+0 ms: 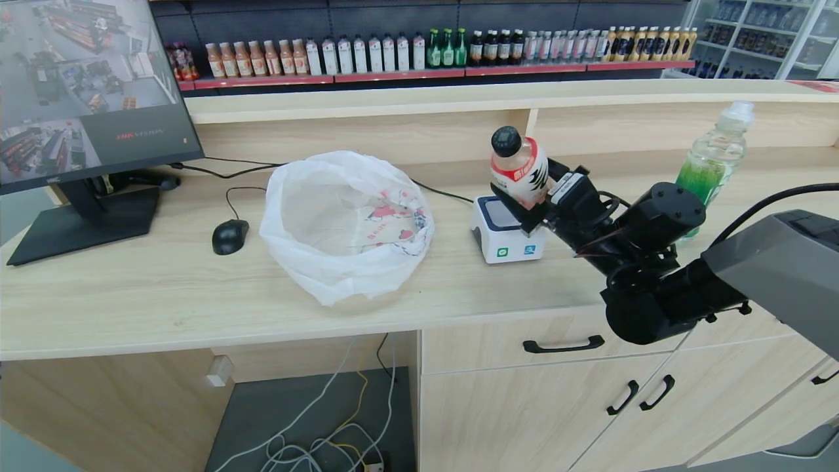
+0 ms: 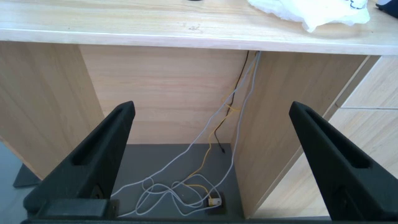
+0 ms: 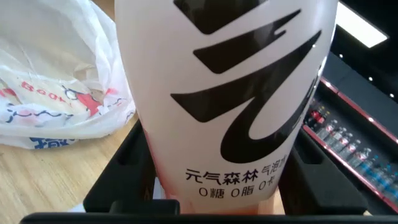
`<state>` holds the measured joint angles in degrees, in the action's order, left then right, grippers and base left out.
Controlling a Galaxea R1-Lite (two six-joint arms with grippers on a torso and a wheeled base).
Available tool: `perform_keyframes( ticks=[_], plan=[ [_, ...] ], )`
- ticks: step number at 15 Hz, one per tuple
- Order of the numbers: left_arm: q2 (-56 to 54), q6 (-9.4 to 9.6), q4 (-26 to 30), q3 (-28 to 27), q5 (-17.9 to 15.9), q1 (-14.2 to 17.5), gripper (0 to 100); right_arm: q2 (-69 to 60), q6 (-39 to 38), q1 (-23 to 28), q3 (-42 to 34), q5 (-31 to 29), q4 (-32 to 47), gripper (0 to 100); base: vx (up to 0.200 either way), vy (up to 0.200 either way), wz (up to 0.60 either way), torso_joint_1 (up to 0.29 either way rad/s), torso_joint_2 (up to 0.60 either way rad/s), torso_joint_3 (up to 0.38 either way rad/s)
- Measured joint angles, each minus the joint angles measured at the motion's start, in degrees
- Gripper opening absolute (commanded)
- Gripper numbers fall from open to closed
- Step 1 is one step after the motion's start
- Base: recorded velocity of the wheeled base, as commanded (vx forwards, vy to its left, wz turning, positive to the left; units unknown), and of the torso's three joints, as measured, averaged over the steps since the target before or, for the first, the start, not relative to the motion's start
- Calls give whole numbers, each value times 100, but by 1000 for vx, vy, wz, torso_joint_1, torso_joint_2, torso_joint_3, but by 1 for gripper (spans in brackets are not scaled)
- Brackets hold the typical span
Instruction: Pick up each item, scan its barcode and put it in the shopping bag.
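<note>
My right gripper (image 1: 527, 196) is shut on a pale pink drink bottle (image 1: 519, 167) with a black cap, holding it tilted just over the white barcode scanner (image 1: 503, 237) on the counter. In the right wrist view the bottle (image 3: 230, 93) stands between the black fingers (image 3: 121, 174). The white shopping bag (image 1: 347, 223) lies open on the counter left of the scanner, and its edge (image 3: 56, 93) appears behind the bottle. A green-tinted clear bottle (image 1: 714, 160) stands at the counter's right. My left gripper (image 2: 211, 162) is open in front of the counter's edge, holding nothing.
A monitor (image 1: 85, 85) on a black stand sits at the far left, with a black mouse (image 1: 229, 236) and cables near the bag. A raised wooden ledge (image 1: 459, 98) runs behind the counter. Drawers with black handles (image 1: 562, 345) are below; loose cables (image 2: 193, 186) lie under the counter.
</note>
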<state>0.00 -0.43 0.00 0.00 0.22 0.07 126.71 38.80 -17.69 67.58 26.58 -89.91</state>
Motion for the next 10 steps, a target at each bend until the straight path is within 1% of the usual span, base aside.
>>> perform_keyframes(
  ticks=[3,5,7,10],
  plan=[
    [0,0,0,0,-1,-2,100,133,228,39,234,380,-6,0,0,0,0,0,0,0],
    [0,0,2,0,0,0,100,199,417,118,341,514,-4,0,0,0,0,0,0,0],
    [0,0,0,0,0,0,100,249,571,223,413,811,-6,0,0,0,0,0,0,0],
    [0,0,0,0,-4,0,100,372,617,317,702,1048,-6,0,0,0,0,0,0,0]
  ],
)
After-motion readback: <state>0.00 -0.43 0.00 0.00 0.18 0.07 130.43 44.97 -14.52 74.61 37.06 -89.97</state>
